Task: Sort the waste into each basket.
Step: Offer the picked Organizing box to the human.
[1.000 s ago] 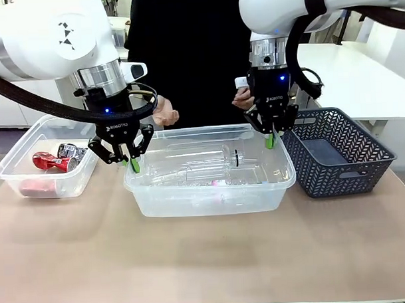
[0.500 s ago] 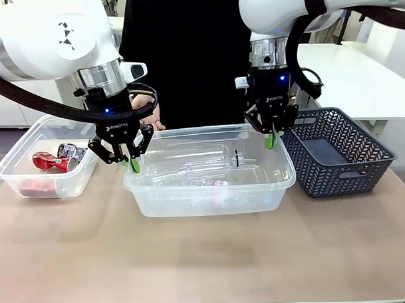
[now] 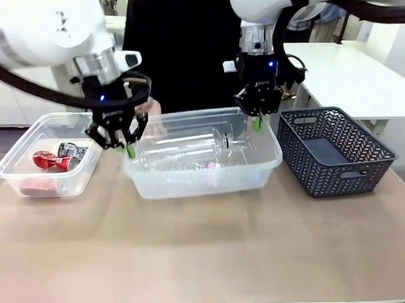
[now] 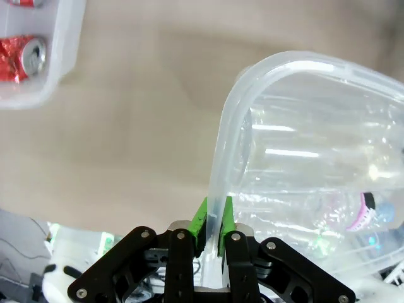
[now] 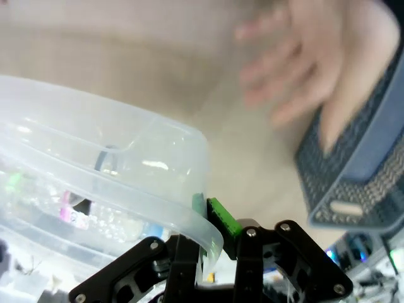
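- The clear tub point(image 3: 203, 181) of bottles point(image 3: 209, 148) is pinched at opposite rim ends by left gripper point(image 3: 128, 151) and right gripper point(image 3: 255, 124);
- judged light, flexible, slippery; the rolled rim is best gripped.

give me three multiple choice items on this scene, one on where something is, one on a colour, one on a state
1. Where do the crushed red cans lie?
A. in the dark lattice basket
B. in the small clear tub on the robot's left
C. on the bare table

2. What colour are the hand pads?
A. green
B. orange
C. white

3. How does the left hand stand?
A. open above the table
B. shut on a bottle
C. shut on the rim of the large clear tub

Answers: 1 B, the cans show through the small clear tub. 2 A, green pads flank the rim. 3 C, they pinch the large clear tub rim.
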Robot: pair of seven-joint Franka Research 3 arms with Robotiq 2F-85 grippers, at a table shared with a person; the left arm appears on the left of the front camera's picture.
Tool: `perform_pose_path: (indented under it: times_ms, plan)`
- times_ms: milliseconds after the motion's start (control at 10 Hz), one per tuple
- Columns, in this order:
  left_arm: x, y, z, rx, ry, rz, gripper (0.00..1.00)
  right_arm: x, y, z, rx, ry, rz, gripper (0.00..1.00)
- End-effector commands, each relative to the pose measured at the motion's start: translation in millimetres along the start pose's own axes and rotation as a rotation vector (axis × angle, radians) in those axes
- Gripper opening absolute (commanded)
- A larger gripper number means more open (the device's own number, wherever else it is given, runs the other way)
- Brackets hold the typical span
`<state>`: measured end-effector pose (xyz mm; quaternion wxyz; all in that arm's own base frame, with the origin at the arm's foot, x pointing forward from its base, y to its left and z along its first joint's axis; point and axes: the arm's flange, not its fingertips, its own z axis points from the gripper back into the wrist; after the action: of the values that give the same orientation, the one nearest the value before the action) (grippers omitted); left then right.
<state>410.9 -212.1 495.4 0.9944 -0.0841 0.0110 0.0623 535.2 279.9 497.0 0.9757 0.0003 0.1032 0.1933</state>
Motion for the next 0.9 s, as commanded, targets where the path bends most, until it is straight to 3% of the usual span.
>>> perform_pose_path:
  times_ms: [0,100,400,500,600,800]
  plan:
    - [57,-10,7,-0.029,-0.038,-0.054,0.08,73,10,8,0.042,0.056,0.059,0.05]
    - [77,-11,5,-0.005,-0.064,-0.021,0.08,87,14,0,0.052,0.073,0.084,0.05]
    - [123,-8,-34,0.019,0.086,-0.023,0.08,88,11,-13,0.092,0.042,0.085,0.05]
    - [99,16,-14,0.041,0.007,-0.012,0.08,88,6,-17,0.108,0.051,0.078,0.05]
    - [99,16,-14,0.041,0.007,-0.012,0.08,91,-8,-31,0.047,0.058,0.042,0.05]
    - [99,16,-14,0.041,0.007,-0.012,0.08,91,-8,-31,0.047,0.058,0.042,0.05]
